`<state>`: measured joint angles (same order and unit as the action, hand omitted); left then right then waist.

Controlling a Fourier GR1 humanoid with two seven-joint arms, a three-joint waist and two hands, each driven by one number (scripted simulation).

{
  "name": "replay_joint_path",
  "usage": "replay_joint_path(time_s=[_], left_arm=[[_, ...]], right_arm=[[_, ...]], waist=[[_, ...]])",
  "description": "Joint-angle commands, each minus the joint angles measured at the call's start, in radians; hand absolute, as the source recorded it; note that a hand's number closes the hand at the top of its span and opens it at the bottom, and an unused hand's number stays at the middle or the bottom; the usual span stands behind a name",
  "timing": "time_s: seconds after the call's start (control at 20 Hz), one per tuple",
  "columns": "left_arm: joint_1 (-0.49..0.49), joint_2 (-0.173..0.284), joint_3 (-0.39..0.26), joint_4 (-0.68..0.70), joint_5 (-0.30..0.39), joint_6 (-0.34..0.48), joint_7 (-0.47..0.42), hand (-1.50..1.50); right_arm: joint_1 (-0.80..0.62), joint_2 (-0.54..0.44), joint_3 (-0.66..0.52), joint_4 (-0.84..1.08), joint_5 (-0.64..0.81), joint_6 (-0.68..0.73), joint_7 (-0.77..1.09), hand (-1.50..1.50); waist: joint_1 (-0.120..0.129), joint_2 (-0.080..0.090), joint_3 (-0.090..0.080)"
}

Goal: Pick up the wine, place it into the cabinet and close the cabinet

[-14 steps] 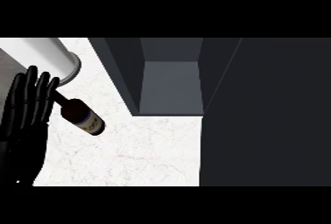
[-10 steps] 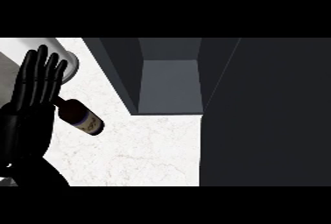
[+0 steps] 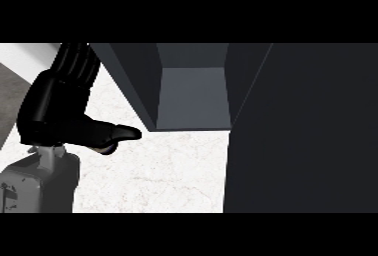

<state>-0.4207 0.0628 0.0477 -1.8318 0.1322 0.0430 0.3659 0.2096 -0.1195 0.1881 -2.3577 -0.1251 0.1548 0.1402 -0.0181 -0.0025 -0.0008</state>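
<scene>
Left hand (image 3: 63, 107) over the counter (image 3: 162, 170), fingers straight and together pointing away, thumb out toward the cabinet (image 3: 193, 95). Wine hidden, presumably under the palm; only a dark nub shows below the thumb. Open cabinet just right of the hand. Likely heavy, smooth, breakable glass: take it round the body, not the neck.

Left hand (image 3: 55, 107) hides most of the wine (image 3: 109, 148)

No text, label or number can be read — none anywhere.
</scene>
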Motion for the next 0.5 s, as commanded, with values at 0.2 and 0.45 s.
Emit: replay_joint_path(time_s=[0.2,0.45], left_arm=[[-0.144,-0.036,-0.058,-0.091,-0.028,0.125,0.247,-1.50],[-0.134,-0.061,-0.156,-0.170,-0.104,0.204,0.335,-1.50]], right_arm=[[0.109,-0.011,0.082,-0.218,-0.013,0.000,0.146,-1.50],[0.095,-0.026,0.090,-0.281,-0.030,-0.019,0.225,-1.50]], waist=[[0.009,-0.002,0.001],[0.011,-0.004,0.001]])
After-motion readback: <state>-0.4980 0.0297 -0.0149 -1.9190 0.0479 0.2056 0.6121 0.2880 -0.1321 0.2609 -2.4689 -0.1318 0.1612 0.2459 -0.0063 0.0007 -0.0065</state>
